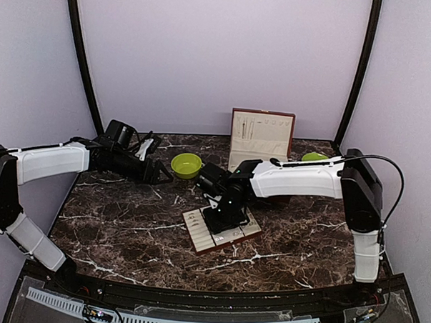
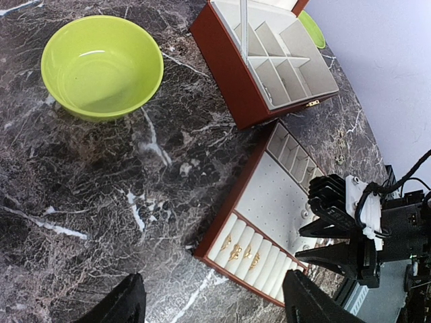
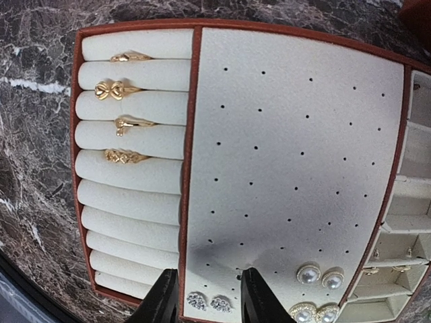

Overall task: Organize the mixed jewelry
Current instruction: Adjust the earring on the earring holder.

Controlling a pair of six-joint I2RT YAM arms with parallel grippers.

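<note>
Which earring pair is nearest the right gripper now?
The clear sparkly studs, lying between the fingers of the right gripper; both pearl pairs sit farther off to one side.

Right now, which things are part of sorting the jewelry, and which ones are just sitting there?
Part of the job:
gold rings
pearl earrings
sparkly studs
cream-lined tray they sit in
open red-brown box

Just sitting there:
lime-green bowl, with nothing in it
lime-green plate
</note>
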